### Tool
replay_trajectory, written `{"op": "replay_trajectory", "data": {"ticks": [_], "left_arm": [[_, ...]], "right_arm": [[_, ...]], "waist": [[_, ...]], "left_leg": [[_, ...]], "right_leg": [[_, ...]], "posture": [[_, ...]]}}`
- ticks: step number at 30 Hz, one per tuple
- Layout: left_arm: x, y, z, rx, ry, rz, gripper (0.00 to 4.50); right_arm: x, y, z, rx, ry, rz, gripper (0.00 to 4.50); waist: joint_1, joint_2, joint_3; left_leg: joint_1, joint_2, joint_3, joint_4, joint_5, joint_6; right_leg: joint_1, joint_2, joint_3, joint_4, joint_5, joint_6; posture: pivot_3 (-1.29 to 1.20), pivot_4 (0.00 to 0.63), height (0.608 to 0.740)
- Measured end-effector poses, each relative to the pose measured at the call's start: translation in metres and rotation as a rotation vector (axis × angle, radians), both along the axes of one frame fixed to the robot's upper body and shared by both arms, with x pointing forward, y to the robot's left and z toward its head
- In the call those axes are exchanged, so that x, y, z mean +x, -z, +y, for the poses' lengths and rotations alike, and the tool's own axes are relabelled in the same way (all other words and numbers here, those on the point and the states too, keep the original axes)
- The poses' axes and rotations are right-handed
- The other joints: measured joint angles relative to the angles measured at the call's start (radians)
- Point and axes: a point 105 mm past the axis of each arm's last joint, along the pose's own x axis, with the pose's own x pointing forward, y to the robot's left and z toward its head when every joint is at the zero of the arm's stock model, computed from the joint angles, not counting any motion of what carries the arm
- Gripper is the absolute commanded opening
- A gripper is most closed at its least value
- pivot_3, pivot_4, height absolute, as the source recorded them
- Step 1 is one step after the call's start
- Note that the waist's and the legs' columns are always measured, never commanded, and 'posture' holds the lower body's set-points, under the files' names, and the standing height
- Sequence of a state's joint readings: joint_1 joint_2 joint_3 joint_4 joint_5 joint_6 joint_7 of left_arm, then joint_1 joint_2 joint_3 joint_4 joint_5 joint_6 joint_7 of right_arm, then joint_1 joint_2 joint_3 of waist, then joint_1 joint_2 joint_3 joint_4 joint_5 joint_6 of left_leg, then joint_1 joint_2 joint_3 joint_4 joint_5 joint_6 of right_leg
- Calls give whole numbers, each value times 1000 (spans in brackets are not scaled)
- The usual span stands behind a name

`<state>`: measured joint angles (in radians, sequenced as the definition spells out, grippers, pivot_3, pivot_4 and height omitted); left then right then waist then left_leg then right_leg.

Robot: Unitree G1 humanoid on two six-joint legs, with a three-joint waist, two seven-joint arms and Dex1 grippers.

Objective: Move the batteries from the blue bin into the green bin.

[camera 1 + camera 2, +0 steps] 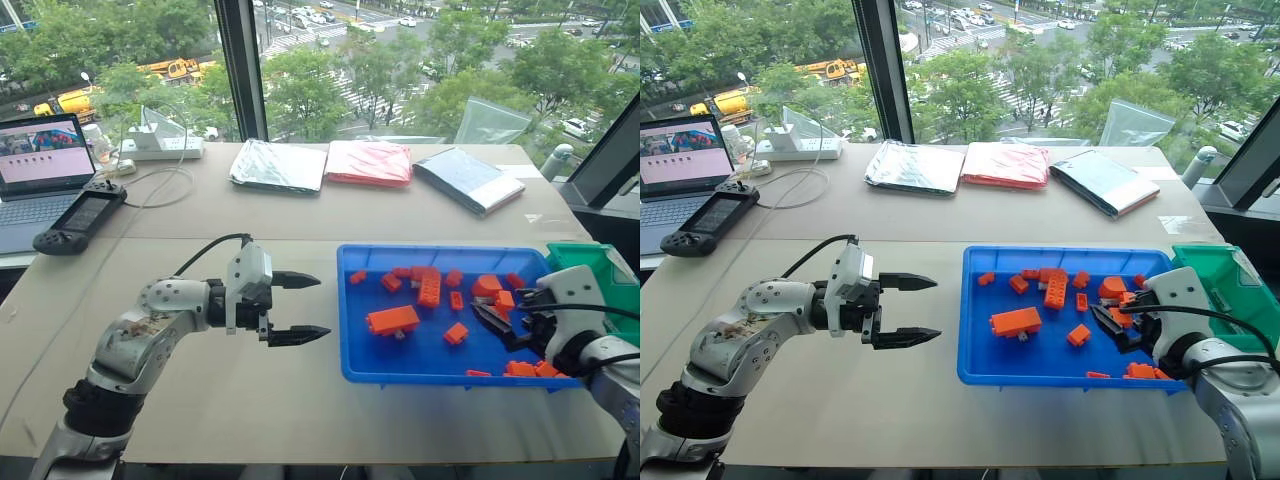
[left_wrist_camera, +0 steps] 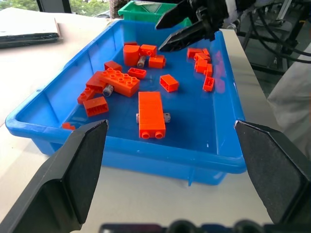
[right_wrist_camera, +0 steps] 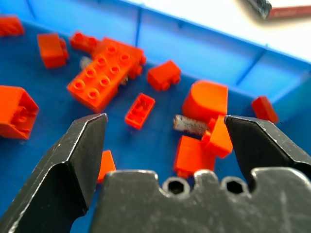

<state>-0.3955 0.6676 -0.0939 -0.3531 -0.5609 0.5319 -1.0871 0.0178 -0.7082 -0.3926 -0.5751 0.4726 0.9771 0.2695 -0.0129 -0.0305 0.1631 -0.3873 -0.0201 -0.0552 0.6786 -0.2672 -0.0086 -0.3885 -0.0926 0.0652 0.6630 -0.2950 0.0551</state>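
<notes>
The blue bin point(image 1: 400, 372) sits on the table right of centre, strewn with orange bricks point(image 1: 392, 320). Small grey batteries lie among them: one battery point(image 3: 188, 124) rests beside a rounded orange brick, others point(image 2: 108, 90) poke out from under bricks. The green bin point(image 1: 600, 268) stands against the blue bin's far right end. My right gripper point(image 1: 497, 315) hovers open low over the right part of the blue bin, with the battery ahead between its fingers and nothing held. My left gripper point(image 1: 322, 307) is open and empty over the bare table, just left of the blue bin, pointing at it.
A laptop point(image 1: 40, 165), a black handheld controller point(image 1: 80, 215) and a power strip point(image 1: 160, 148) with cables occupy the far left. Silver point(image 1: 278, 165), pink point(image 1: 368, 162) and grey point(image 1: 468, 178) flat pouches lie along the back by the window.
</notes>
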Motion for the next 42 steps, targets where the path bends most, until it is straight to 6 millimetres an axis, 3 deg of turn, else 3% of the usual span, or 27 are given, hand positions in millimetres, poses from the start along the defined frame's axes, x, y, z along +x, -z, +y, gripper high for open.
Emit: {"op": "replay_trajectory", "data": {"ticks": [6, 16, 20, 27, 28, 37, 42], "left_arm": [[0, 2, 1, -1, 15, 8, 4500], [0, 1, 1, -4, 17, -4, 4500], [0, 1, 1, -5, 13, -5, 4500], [1, 1, 0, -8, -4, 3, 4500], [1, 1, 0, -8, -6, 4, 4500], [2, 1, -1, -15, -11, 5, 4500], [1, -1, -2, -18, -6, 3, 4500]], "right_arm": [[14, 0, -13, 34, 151, -10, 4487], [20, 13, -25, 32, 239, 38, 4487], [23, 21, -22, 28, 232, 70, 3559], [26, 31, -24, 17, 240, 97, 1033], [27, 31, -24, 15, 240, 93, 871], [27, 26, -29, 10, 250, 74, 806], [3, -9, -39, 3, 208, 30, 806]], "waist": [[-1, 0, 0], [-2, 2, 0], [-3, 2, 1], [-2, 3, 1], [-2, 3, 1], [-3, 3, 1], [2, 6, 1]], "left_leg": [[0, 0, 0, 0, 0, 0], [0, 0, 0, 0, 0, 0], [0, 0, 0, 0, 0, 0], [0, 0, 0, 0, 0, 0], [0, 0, 0, 0, 0, 0], [0, 0, 0, 0, 0, 0], [-2, 0, 0, 0, 0, 0]], "right_leg": [[-1, 1, 0, 0, 0, 0], [-1, 1, 0, 0, 0, 0], [-1, 1, 0, 0, 0, 0], [-1, 0, 0, 0, 0, 0], [-1, 0, 0, 0, 0, 0], [-1, 0, 0, 0, 0, 0], [-1, 0, 0, 0, 0, 0]], "posture": [[0, 150, 740], [0, 150, 740], [0, 150, 740], [0, 150, 740], [0, 150, 740], [0, 150, 740], [0, 150, 740]]}}
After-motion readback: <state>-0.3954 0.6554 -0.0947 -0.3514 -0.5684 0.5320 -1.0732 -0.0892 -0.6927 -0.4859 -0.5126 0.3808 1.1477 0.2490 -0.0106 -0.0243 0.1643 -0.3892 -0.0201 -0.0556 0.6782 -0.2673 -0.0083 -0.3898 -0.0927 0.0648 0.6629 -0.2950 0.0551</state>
